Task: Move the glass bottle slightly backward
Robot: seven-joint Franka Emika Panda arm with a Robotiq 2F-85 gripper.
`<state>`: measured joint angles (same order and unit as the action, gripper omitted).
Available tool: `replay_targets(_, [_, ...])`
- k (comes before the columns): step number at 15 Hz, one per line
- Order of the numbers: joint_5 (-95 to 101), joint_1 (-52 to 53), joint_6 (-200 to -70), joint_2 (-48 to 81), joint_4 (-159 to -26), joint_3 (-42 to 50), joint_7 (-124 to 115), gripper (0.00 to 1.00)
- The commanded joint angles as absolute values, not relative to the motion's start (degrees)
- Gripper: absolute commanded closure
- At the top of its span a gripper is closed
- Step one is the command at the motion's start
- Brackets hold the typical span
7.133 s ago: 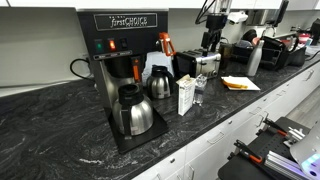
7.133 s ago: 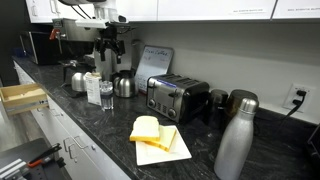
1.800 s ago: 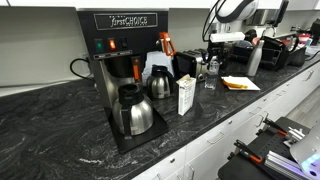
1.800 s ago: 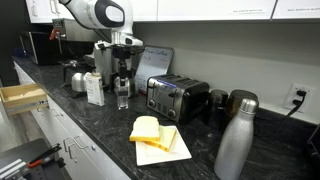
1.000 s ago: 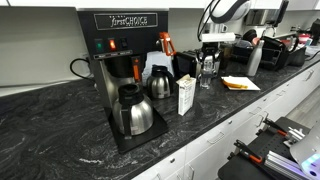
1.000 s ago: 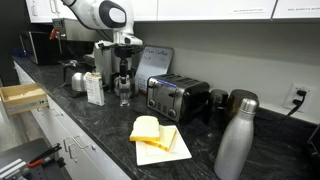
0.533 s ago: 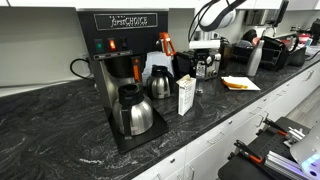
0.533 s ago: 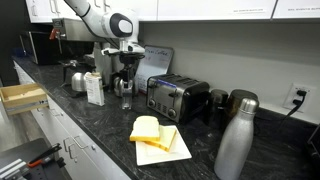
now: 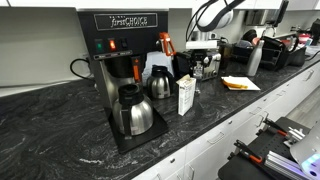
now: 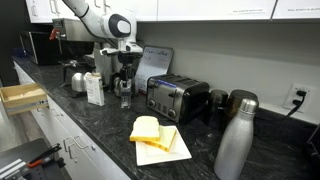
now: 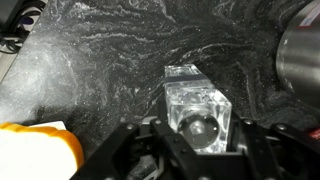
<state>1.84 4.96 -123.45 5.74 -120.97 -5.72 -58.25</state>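
The glass bottle [image 11: 196, 100] is small, clear and square-sided, and the wrist view looks straight down on its round mouth. My gripper [image 11: 198, 130] is shut on it, one dark finger on each side. In both exterior views the gripper [image 9: 201, 66] [image 10: 125, 74] holds the bottle [image 9: 199, 76] [image 10: 124, 88] upright, low over the dark counter. It stands just behind and beside the white carton [image 9: 186, 95] [image 10: 95, 88]. I cannot tell whether the bottle's base touches the counter.
A coffee maker [image 9: 115, 55] with a steel carafe [image 9: 133, 112] stands on the counter, with a steel kettle [image 9: 160, 83] behind the carton. A toaster [image 10: 178, 97], slices of bread [image 10: 155, 135] and a tall steel flask [image 10: 235, 135] lie further along.
Over the last second my gripper carried the bottle a short way back toward the wall and the kettle. It has barely moved in the last half second, and the grip is unchanged.
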Motion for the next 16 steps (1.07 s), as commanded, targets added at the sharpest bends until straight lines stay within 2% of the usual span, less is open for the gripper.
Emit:
replay_targets(1, [1.4,5.7,-122.3,7.2,-119.1,-5.0,-58.5,0.66])
replay_targets(2, [1.4,5.7,-122.4,7.3,-119.1,-5.0,-58.4,0.51])
replay_targets(3, [1.3,5.8,-122.5,7.3,-119.1,-5.0,-58.3,0.43])
replay_targets(4, [1.3,5.8,-122.6,7.2,-119.2,-5.0,-58.3,0.23])
replay_targets(7, [0.9,5.7,-122.9,7.0,-119.4,-5.0,-58.1,0.03])
replay_targets(9, [0.9,5.7,-123.2,6.6,-119.6,-5.0,-57.9,0.00])
replay_targets(16, [1.7,6.0,-126.2,1.8,-122.1,-5.4,-55.2,0.00])
